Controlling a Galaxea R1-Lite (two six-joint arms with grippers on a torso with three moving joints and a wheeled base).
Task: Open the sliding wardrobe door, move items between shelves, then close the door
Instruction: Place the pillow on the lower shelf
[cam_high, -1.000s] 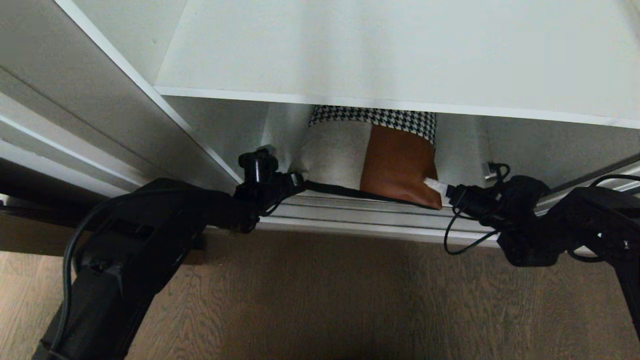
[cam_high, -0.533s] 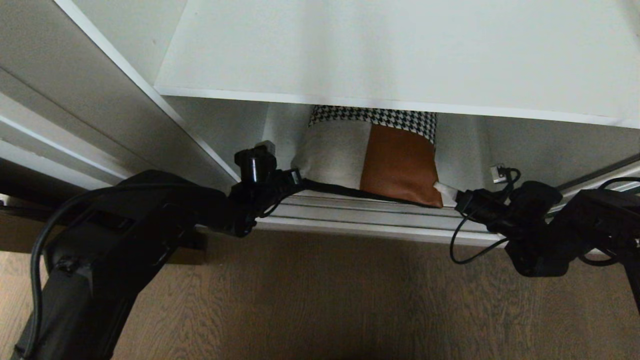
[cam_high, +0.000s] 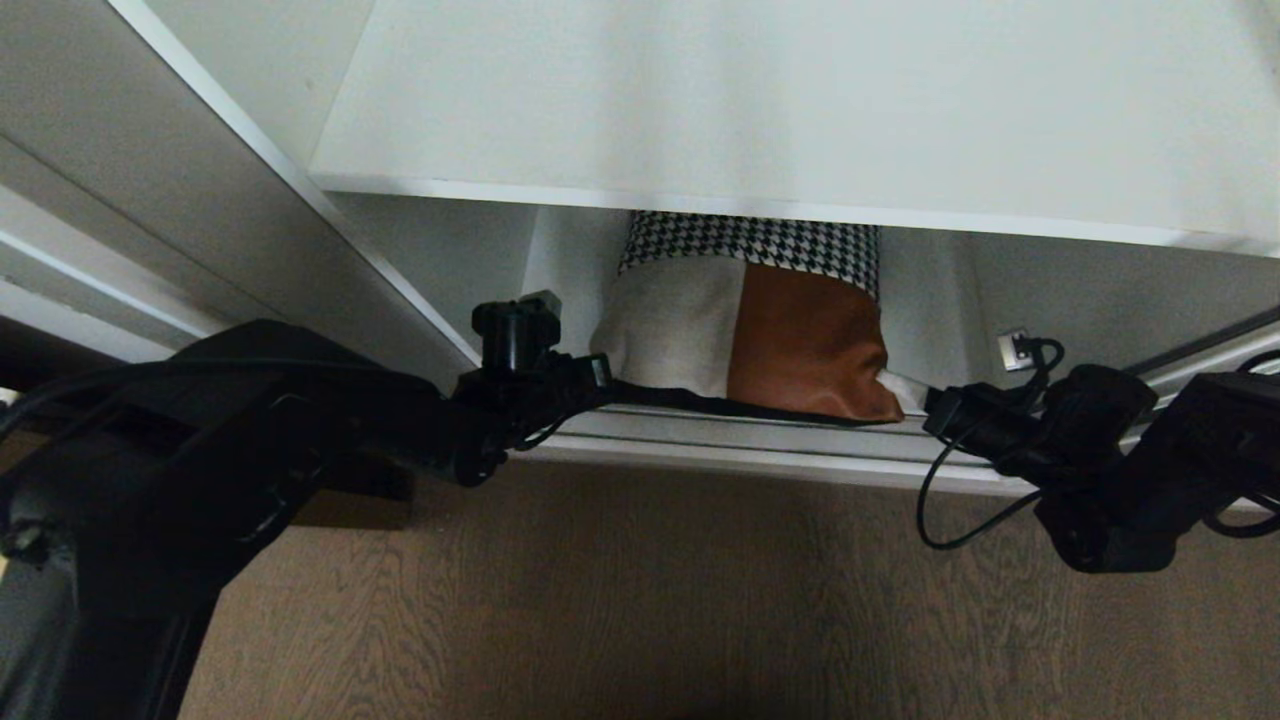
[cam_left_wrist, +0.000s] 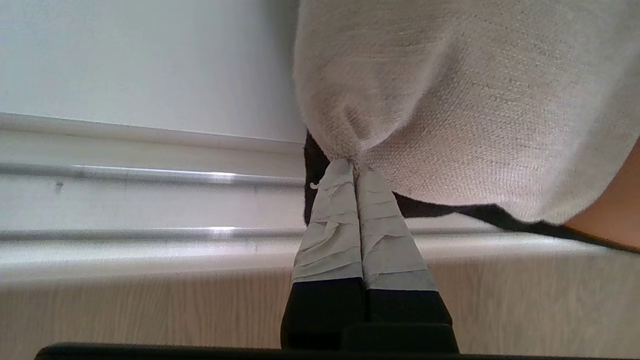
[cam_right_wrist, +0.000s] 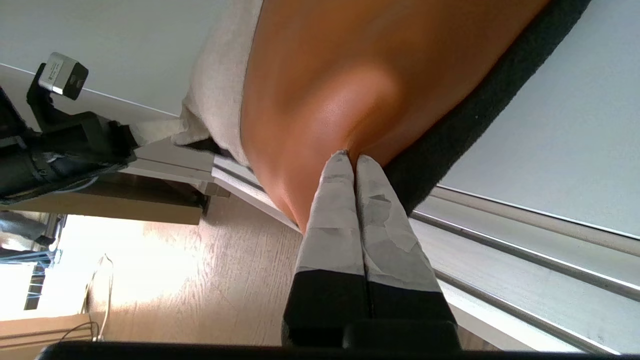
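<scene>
Head view: cushion (cam_high: 750, 320) under shelf (cam_high: 800, 110); wrist views alone show left tool (cam_left_wrist: 356, 167) and right tool (cam_right_wrist: 352, 157) pinched shut, apparently on its corners at 9 and 3 o'clock.

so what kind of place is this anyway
Probably a bedroom or dressing area, seen at the foot of a built-in wardrobe: plain white shelf board, silver sliding-door floor track, grey-brown wood-grain floor, and a square patchwork cushion under the shelf.

The upper white shelf board (cam_high: 800, 110) hides the top of the square patchwork cushion (cam_high: 760, 330). Its far corners lie out of sight. Both black arms are cut off by the head view's edges.
</scene>
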